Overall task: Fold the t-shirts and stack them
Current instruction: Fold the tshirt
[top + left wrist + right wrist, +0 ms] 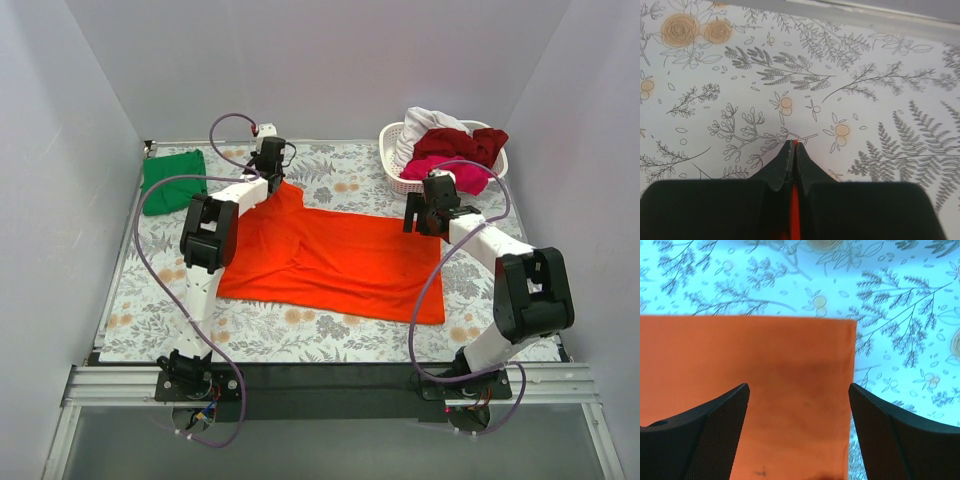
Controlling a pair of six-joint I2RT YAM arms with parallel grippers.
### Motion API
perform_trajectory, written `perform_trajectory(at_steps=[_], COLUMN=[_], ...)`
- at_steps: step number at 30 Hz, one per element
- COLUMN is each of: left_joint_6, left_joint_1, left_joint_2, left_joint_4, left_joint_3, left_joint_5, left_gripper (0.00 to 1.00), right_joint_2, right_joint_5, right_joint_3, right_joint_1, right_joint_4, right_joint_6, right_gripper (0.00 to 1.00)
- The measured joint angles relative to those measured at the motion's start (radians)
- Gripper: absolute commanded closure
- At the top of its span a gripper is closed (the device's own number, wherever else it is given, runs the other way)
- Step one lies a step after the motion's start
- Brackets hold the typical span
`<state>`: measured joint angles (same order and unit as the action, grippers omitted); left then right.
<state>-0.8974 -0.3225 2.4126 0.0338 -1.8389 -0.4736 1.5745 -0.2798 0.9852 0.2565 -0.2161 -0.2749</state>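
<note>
You are seeing the orange-red shirt (pixel 340 262) lying spread centrally and the green shirt (pixel 173 178) lying folded far left.

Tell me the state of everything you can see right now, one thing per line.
orange-red t-shirt: spread out, far left edge pinched.
left gripper: shut on the orange-red t-shirt.
right gripper: open, over that shirt's corner.
green t-shirt: folded, lying at the far left.
basket: upright, filled.
shirts in the basket: crumpled in a heap, unfolded.
</note>
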Motion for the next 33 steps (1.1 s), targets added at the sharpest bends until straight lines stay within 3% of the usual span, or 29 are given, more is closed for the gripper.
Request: perform_trajectory(at_steps=[11, 17, 23, 27, 31, 33], left_joint_6=[-0.009, -0.008, -0.007, -0.006, -0.006, -0.007], left_joint_1=[-0.001, -0.001, -0.001, -0.001, -0.001, -0.001], left_joint_2=[-0.120, -0.121, -0.121, -0.121, -0.132, -0.146], left_joint_4=[-0.011, -0.011, -0.010, -0.011, -0.013, -0.012], left_joint_3=[0.017, 0.027, 0.032, 0.037, 0.079, 0.112], left_joint_5=[0.054, 0.063, 0.063, 0.063, 0.050, 0.041], left_gripper=[1.00, 1.00, 1.00, 1.00, 1.00, 1.00], right_joint_2=[0.152, 0.226, 0.276, 0.276, 0.276, 0.276], right_joint_5=[0.063, 0.102, 0.126, 0.124, 0.119, 0.119], right_joint_3=[0.080, 0.121, 0.133, 0.133, 0.133, 0.133], right_joint_1=[-0.131, -0.167, -0.179, -0.182, -0.184, -0.184], right_joint_4=[0.040, 0.066, 0.079, 0.085, 0.086, 0.086], right_joint_6=[0.038, 0.045, 0.047, 0.045, 0.043, 0.042], right_gripper=[0.32, 0.40, 0.57, 0.82, 0.97, 0.99])
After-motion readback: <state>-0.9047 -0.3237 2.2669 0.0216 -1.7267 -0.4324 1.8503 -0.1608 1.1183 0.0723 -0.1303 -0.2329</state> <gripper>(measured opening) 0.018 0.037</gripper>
